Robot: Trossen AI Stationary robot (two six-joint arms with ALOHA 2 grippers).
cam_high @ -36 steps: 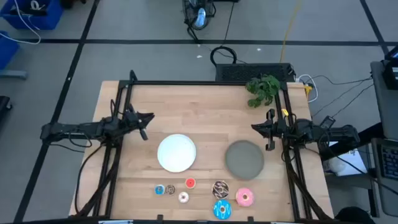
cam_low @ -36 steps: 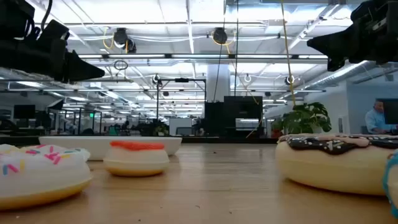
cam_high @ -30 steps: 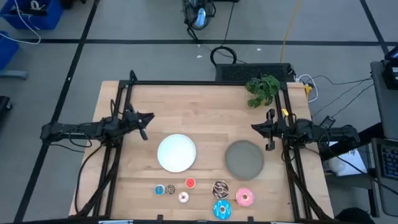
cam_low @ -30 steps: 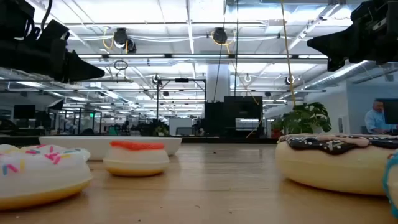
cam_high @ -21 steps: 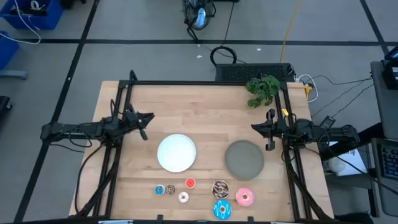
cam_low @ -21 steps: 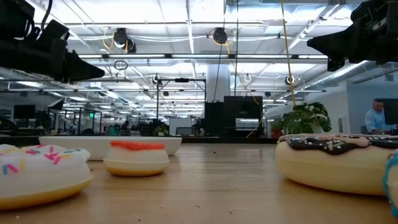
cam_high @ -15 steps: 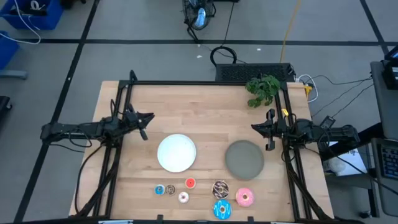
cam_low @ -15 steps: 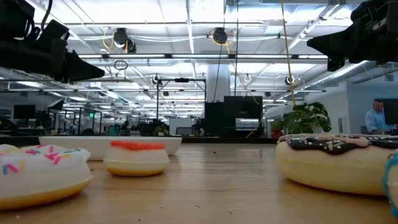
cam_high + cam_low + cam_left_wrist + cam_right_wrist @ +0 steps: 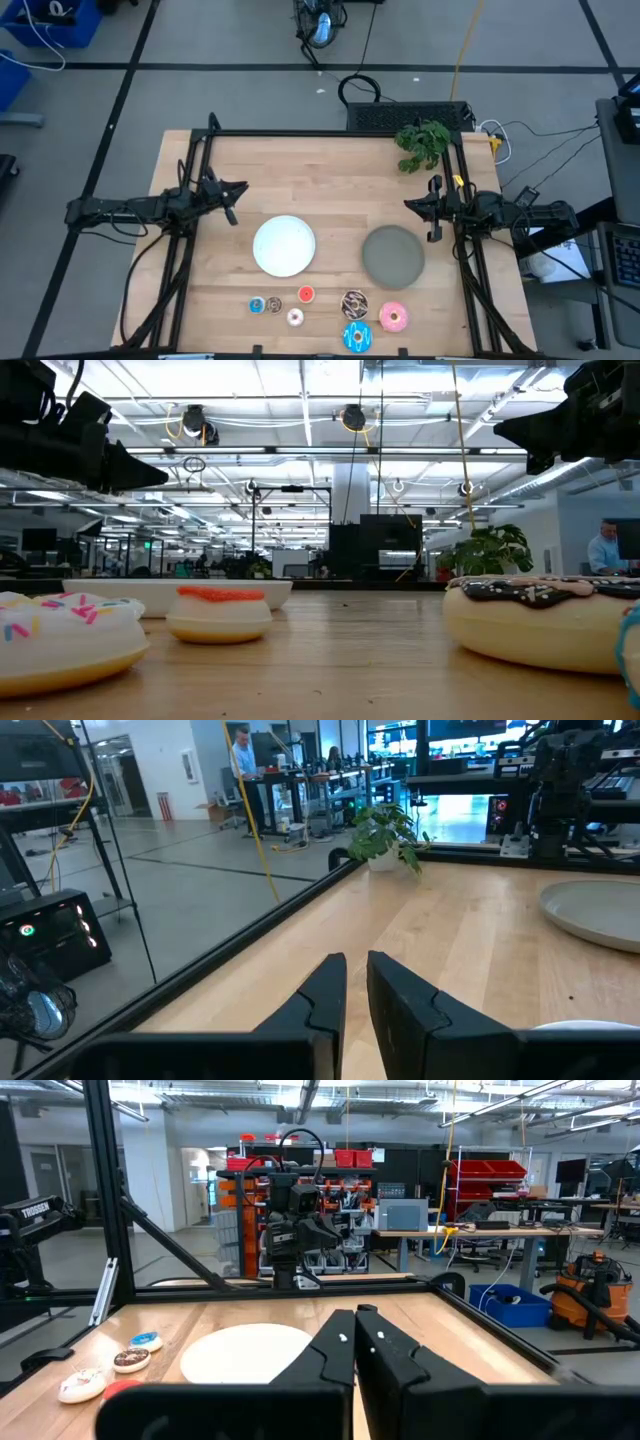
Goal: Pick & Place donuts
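Note:
Seven donuts lie flat in a group near the table's near edge: tiny blue (image 9: 257, 306), tiny brown (image 9: 274, 305), red-orange (image 9: 306, 294), whitish-pink (image 9: 295, 317), brown-and-white speckled (image 9: 354, 303), larger blue (image 9: 357, 337) and pink (image 9: 393, 318). My left gripper (image 9: 235, 200) hovers over the table's left part, slightly open, beyond the white plate (image 9: 284, 246). My right gripper (image 9: 415, 207) hovers at the right, shut, just beyond the grey plate (image 9: 392, 255). Both are raised, far from the donuts. In the low view the red-orange donut (image 9: 220, 610) and speckled donut (image 9: 540, 615) sit close up.
A small green plant (image 9: 422, 143) stands at the far right corner. Black frame rails (image 9: 200, 160) run along the left, right and far edges of the table. Bare wood lies between the two plates and toward the far edge. A person (image 9: 605, 548) sits far off in the room.

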